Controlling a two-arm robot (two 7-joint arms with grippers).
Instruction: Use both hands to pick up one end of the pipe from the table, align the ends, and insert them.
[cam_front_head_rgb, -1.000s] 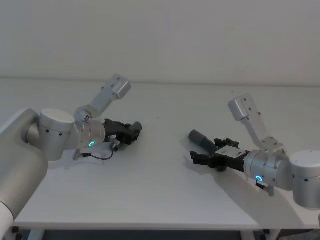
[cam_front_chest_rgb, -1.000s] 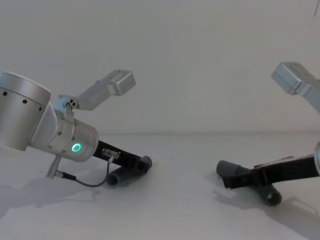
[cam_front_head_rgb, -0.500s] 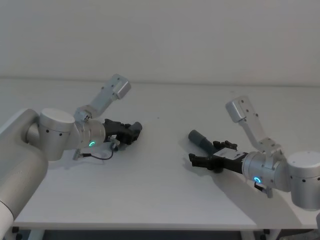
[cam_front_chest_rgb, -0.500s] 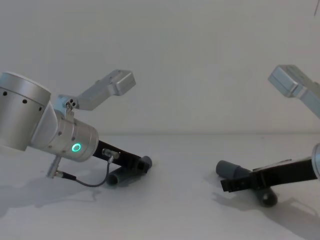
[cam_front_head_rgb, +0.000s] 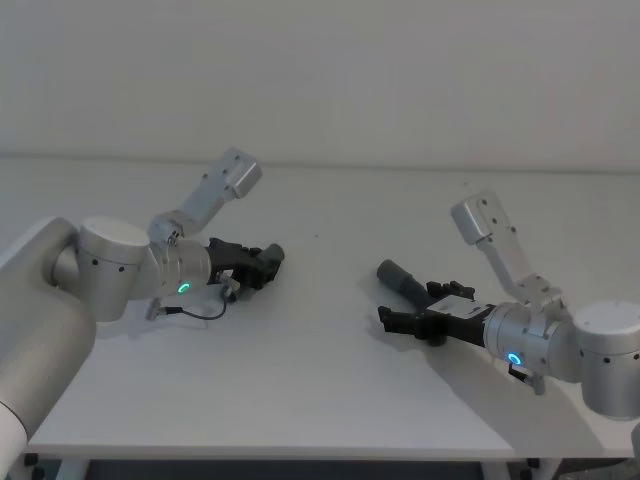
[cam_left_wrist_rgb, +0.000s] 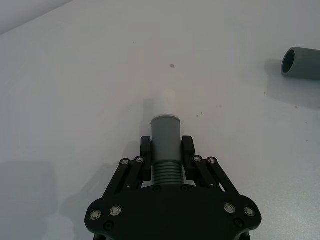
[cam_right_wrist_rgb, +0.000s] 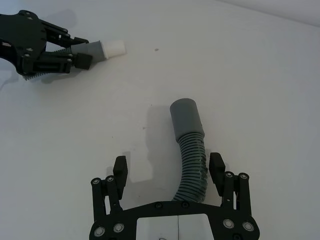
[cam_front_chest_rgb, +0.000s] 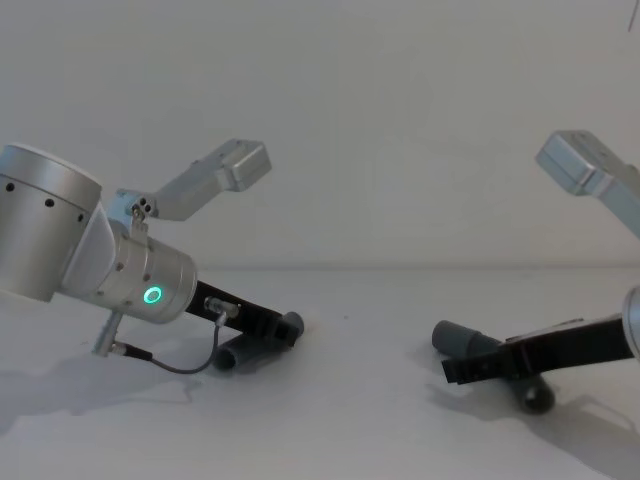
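My left gripper is shut on the short pipe piece, low over the table. Its whitish tip sticks out past the fingers. In the head view that gripper is left of centre. My right gripper is open and straddles the longer ribbed pipe piece, which lies on the table close to one finger. Its smooth grey collar points away from the gripper. In the head view the right gripper is at the right, with the collar just beyond it.
The white wall rises behind the table's back edge. A bare stretch of table lies between the two pipe pieces. Each arm's silver link rises above its wrist. A thin cable loops under the left wrist.
My right gripper has sunk a little lower around the longer pipe piece and edged slightly forward. The left gripper and its short piece have not moved.
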